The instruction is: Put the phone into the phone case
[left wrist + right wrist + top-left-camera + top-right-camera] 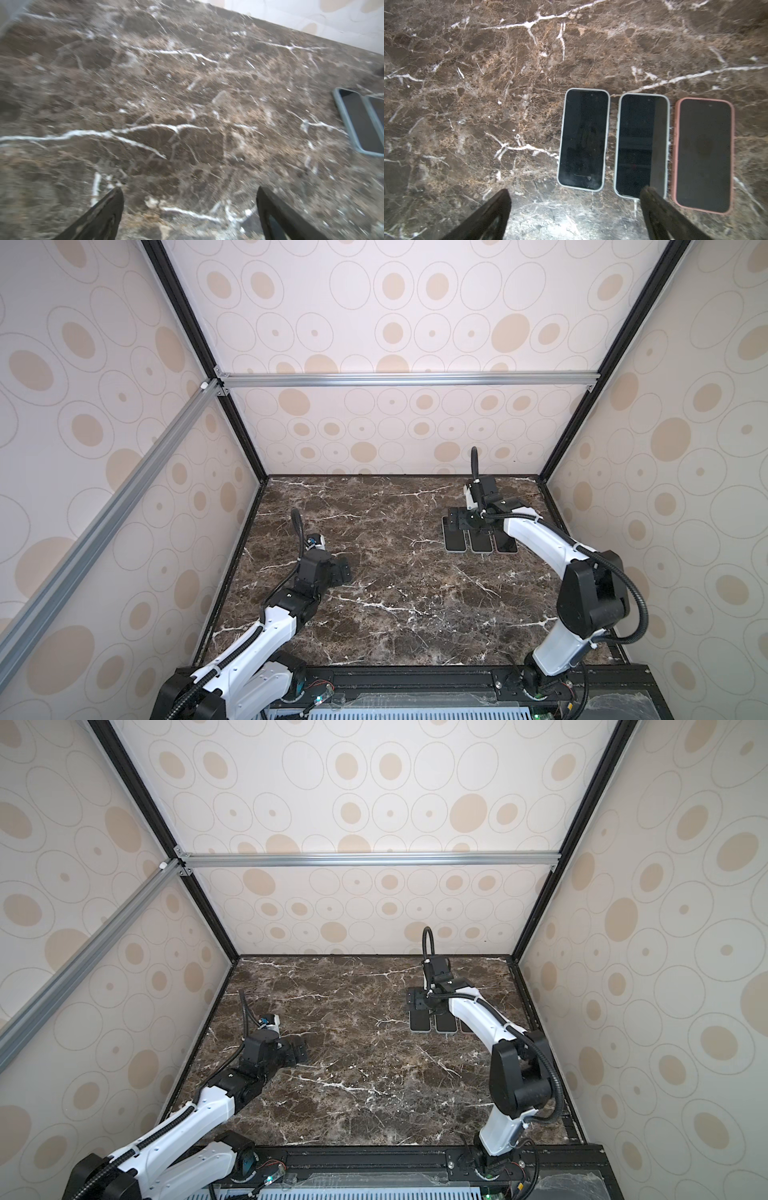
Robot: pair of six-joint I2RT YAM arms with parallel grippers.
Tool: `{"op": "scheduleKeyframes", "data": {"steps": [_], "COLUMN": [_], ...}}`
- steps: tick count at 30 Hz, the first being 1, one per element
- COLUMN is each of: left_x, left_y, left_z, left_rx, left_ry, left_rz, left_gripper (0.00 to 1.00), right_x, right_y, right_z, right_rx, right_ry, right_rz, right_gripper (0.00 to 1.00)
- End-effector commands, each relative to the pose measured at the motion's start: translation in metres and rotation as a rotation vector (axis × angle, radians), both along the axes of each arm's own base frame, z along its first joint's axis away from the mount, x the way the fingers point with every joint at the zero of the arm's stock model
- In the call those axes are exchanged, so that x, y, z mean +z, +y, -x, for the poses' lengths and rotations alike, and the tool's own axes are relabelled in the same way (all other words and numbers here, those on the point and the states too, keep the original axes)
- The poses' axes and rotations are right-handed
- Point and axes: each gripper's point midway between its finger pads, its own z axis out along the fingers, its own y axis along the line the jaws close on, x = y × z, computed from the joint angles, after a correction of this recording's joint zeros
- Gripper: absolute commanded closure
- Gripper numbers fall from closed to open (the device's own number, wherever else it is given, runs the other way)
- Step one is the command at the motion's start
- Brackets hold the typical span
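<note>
Far right on the marble top (pixel 395 605), three phones (pixel 481 544) in a row, long sides parallel, dark screens up. Close neighbours, kept apart by narrow strips of marble in the right wrist view. Three cases as well, one wrapped round each phone: two pale cases (pixel 617 145) side by side and one pink case (pixel 675 149) at an end of the row (rim thicker-looking than the pale ones). So, all three phones seated in cases, flat on the marble.

Two grippers. Right gripper (pixel 575 190) up above the far ends of the phones in both top views, arm (pixel 536 537) bent in from the near right corner and hiding part of the row. Fingers (pixel 492 216) spread wide, clasping nothing. One fingertip (pixel 649 194) overlapping a corner of the middle phone in the wrist view; well above it, not touching.

Left gripper (pixel 190 188) well apart from the row, some way above bare marble on the left side of the top. Fingers (pixel 104 216) wide there too, with only marble between them. Left wrist view smeared with blur; two of the three phones just visible at its edge, pale-rimmed.

Round the top, three patterned walls (pixel 395 323), cream with tan ovals.
</note>
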Motion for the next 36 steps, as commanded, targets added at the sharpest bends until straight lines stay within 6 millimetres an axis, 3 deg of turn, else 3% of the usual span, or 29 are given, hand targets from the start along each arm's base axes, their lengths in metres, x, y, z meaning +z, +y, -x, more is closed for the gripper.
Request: {"op": "scheduleKeyframes", "data": {"steps": [1, 9, 10, 16, 22, 25, 28, 36], "left_x": [0.029, 0.022, 0.025, 0.043, 0.030, 0.020, 0.025, 0.026], "left_y": [0.029, 0.063, 0.065, 0.087, 0.098, 0.095, 0.094, 0.090], "left_z": [-0.018, -0.028, -0.029, -0.031, -0.028, -0.036, -0.044, -0.059], "left_rx": [0.105, 0.215, 0.217, 0.293, 0.304, 0.273, 0.268, 0.208], "left_ry": [-0.113, -0.177, -0.216, -0.343, -0.433, -0.413, -0.451, -0.522], "left_rz": [-0.122, -0.216, -0.224, -0.288, -0.322, -0.333, -0.326, -0.371], "left_gripper": [0.00, 0.00, 0.00, 0.00, 0.00, 0.00, 0.00, 0.00], "right_x": [0.019, 0.020, 0.018, 0.011, -0.018, -0.032, -0.041, -0.042], "right_y": [-0.023, -0.064, -0.079, -0.104, -0.133, -0.141, -0.146, -0.141], "right_z": [0.001, 0.032, 0.034, 0.048, 0.053, 0.052, 0.050, 0.031], "right_rx": [-0.026, -0.061, -0.095, -0.128, -0.216, -0.236, -0.251, -0.217], "right_ry": [-0.130, -0.273, -0.287, -0.495, -0.489, -0.491, -0.503, -0.555], "right_rz": [0.081, 0.194, 0.209, 0.232, 0.170, 0.146, 0.130, 0.110], "right_gripper": [0.00, 0.01, 0.01, 0.00, 0.00, 0.01, 0.00, 0.00]}}
